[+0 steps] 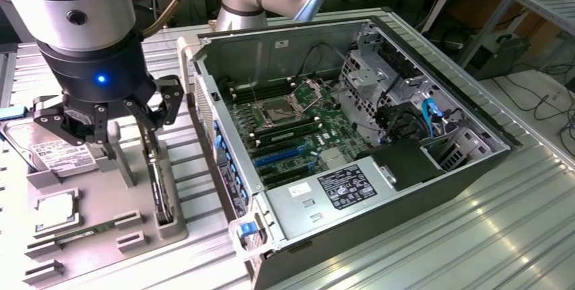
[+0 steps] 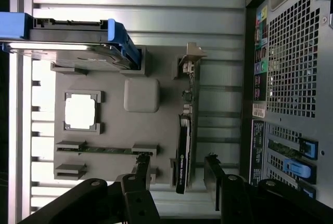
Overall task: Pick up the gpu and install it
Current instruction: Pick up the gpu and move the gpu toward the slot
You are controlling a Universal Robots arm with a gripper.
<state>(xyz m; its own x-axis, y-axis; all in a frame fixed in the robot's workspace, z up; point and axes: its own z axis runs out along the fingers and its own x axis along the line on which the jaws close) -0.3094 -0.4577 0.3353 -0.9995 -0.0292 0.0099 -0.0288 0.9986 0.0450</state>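
Robot end effector [image 2: 177, 162], jaws spread wide and released, hovers astride the gpu [image 2: 183, 135], which stands on edge in a gray holder tray [image 2: 114, 130] beside an open computer case [image 1: 359, 135].

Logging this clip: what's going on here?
The robot's open gripper hangs over the gpu, which stands on edge in the grey tray, with the jaws on either side of the card. It is not gripped yet, and it is not in the open case beside the tray.
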